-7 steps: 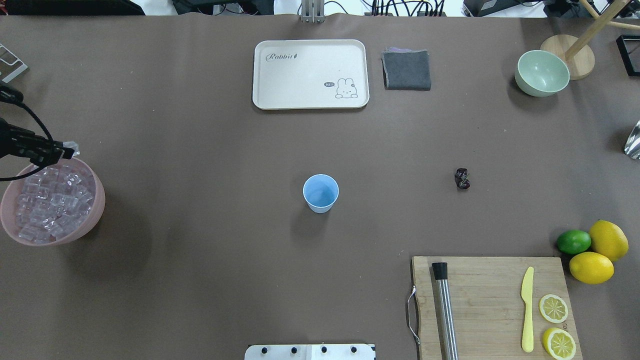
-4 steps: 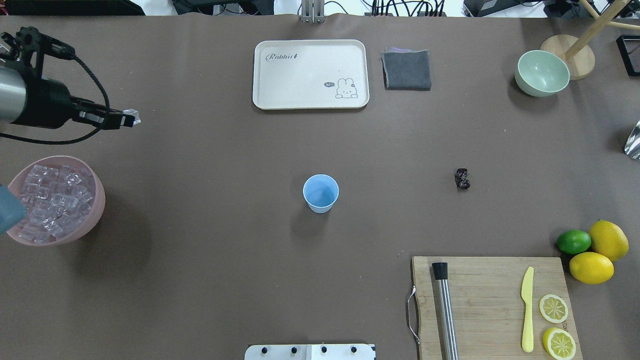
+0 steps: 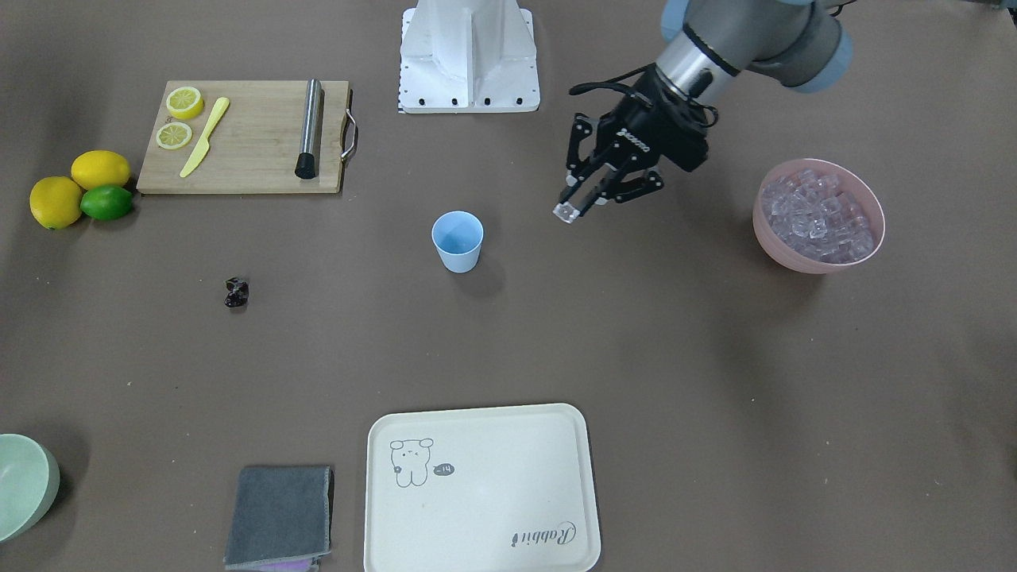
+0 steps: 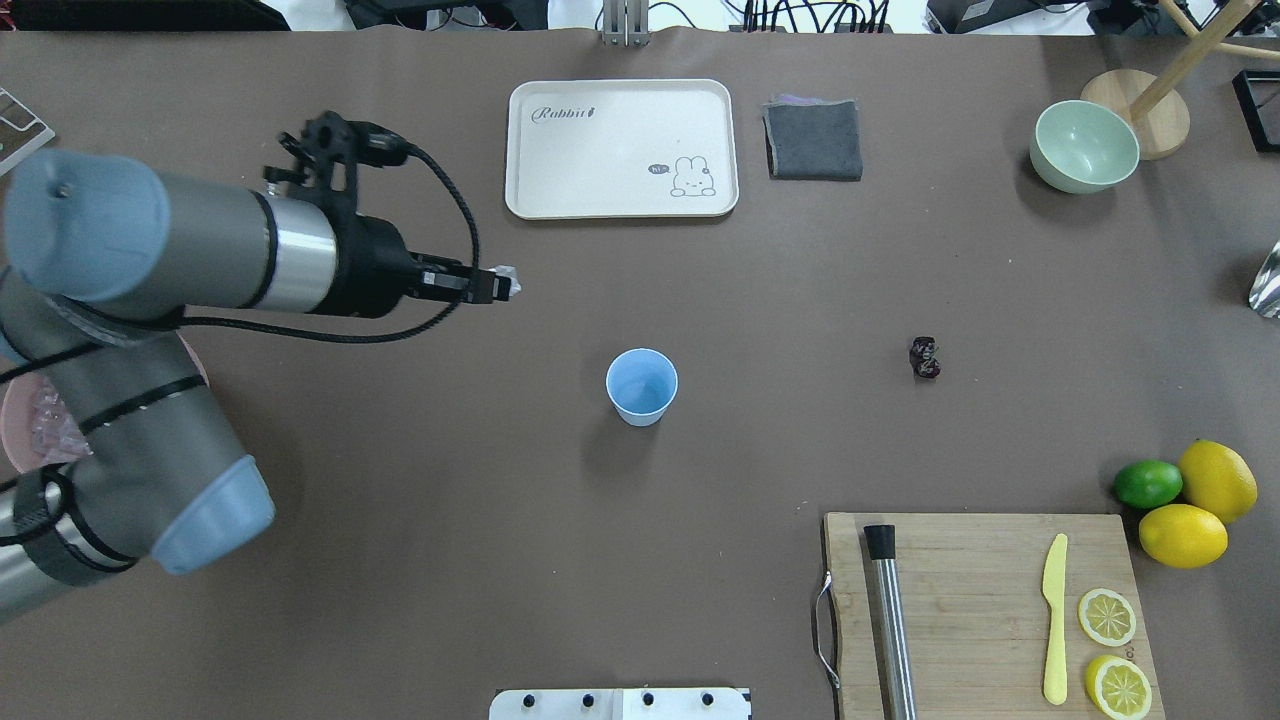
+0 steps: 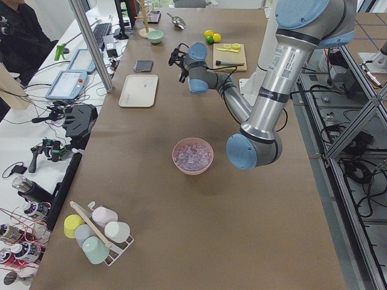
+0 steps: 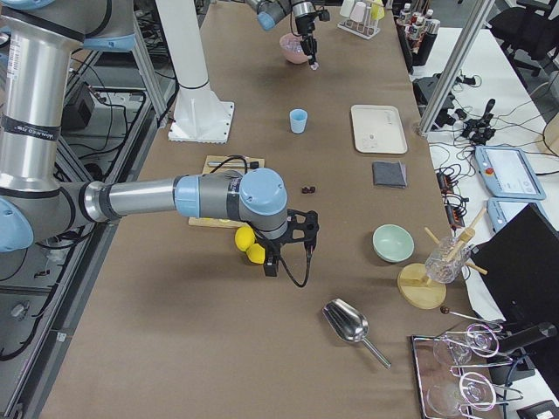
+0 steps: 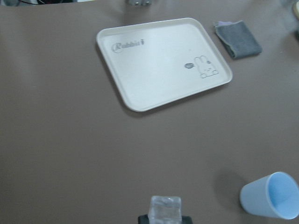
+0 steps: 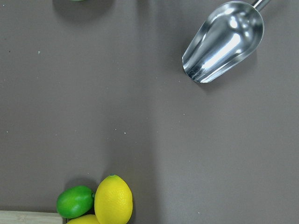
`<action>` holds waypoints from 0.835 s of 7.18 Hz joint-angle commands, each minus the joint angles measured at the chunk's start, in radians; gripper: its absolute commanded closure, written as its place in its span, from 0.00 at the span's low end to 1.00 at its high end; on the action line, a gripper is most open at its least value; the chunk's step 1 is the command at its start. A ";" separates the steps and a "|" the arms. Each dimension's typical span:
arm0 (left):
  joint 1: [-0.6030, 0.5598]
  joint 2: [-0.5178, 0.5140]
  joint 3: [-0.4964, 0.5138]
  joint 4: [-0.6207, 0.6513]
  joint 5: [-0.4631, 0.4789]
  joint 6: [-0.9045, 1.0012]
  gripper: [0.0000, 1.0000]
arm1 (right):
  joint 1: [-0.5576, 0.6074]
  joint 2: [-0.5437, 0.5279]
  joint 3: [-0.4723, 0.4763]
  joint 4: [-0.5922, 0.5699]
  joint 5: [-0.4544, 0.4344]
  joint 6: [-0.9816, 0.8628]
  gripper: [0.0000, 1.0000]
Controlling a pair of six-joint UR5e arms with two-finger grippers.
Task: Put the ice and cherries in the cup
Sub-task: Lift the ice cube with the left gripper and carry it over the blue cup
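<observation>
- Our left gripper (image 4: 500,286) has its two fingers drawn in close on a single clear ice cube (image 4: 507,283), pinched at the very tips. From the wrist camera we see the cube sitting between them.
- A second ago this gripper was at the far rim of the pink bowl (image 3: 794,256), by the counter's left edge, with the cube already in its hold. Since then it has lifted and travelled in toward the counter's middle.
- It now hangs above bare counter between the bowl and the light blue cup (image 4: 641,386). It is nearer the cup but not over its mouth.
- The rest of the ice (image 3: 818,213) lies heaped in the pink bowl, which the arm now largely covers in the overhead view.
- The cup stands upright in the middle of the counter, exactly where it stood before.
- The cherries (image 4: 925,357) lie on bare counter toward the right edge, well apart from the cup, and have not moved.
- Our right gripper (image 6: 272,264) is near the right end, by the lemons (image 4: 1216,480) and lime (image 4: 1147,483). We cannot tell how far apart its fingers are.
</observation>
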 commanded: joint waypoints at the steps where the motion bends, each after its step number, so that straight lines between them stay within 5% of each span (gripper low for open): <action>1: 0.166 -0.109 0.097 0.001 0.193 -0.036 1.00 | -0.001 0.006 -0.004 0.000 0.001 0.001 0.00; 6: 0.254 -0.142 0.174 0.001 0.292 -0.059 1.00 | -0.001 0.006 -0.003 0.002 0.007 0.002 0.00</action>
